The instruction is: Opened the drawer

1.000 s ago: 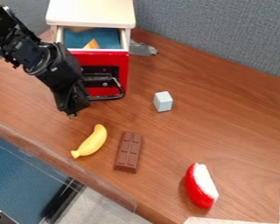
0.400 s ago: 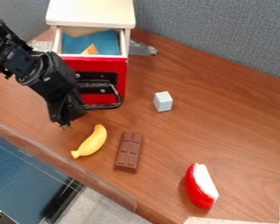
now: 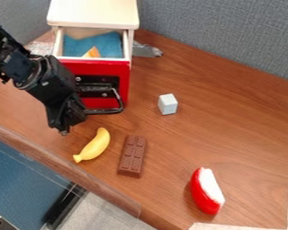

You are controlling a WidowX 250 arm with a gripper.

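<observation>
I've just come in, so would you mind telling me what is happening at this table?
A black robot arm is at the small cabinet's red-fronted drawer, its end effector down beside the drawer's black handle. The drawer is open, with a blue lining and an orange piece visible inside. In front lie a banana, a chocolate bar, a pale block and a red and white toy.
</observation>
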